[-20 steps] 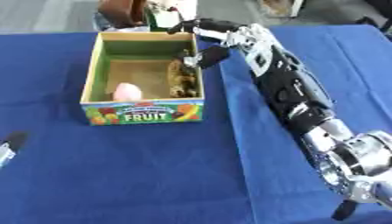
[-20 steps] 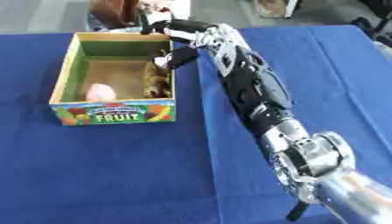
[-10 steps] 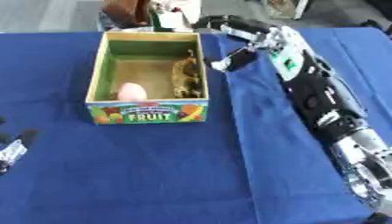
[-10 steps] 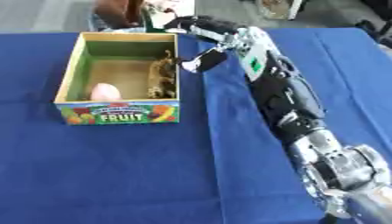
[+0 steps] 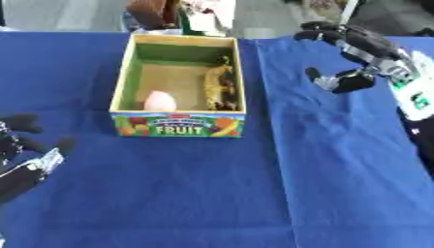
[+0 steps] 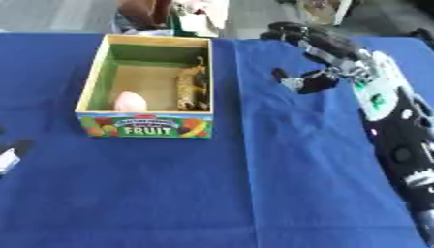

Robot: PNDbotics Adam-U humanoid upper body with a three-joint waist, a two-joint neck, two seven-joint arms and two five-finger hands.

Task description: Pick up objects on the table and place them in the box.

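Observation:
A cardboard fruit box [image 5: 178,125] with a green inside stands on the blue table, left of centre. Inside it lie a pink egg-shaped thing [image 5: 159,101] and a yellow spotted toy animal [image 5: 219,87] along the right wall. My right hand [image 5: 346,58] hovers over the table to the right of the box, fingers relaxed and holding nothing. My left hand [image 5: 19,150] shows at the lower left edge, fingers pointing right, holding nothing.
The blue cloth [image 5: 254,193] covers the whole table. Beyond the far edge stand a brown thing [image 5: 152,12] and some white items [image 5: 208,14]. My right forearm [image 6: 398,140] runs down the right side.
My right hand has pulled back from over the box to the right, leaving the toy animal inside. The camera has shifted, and my left hand has come further into view.

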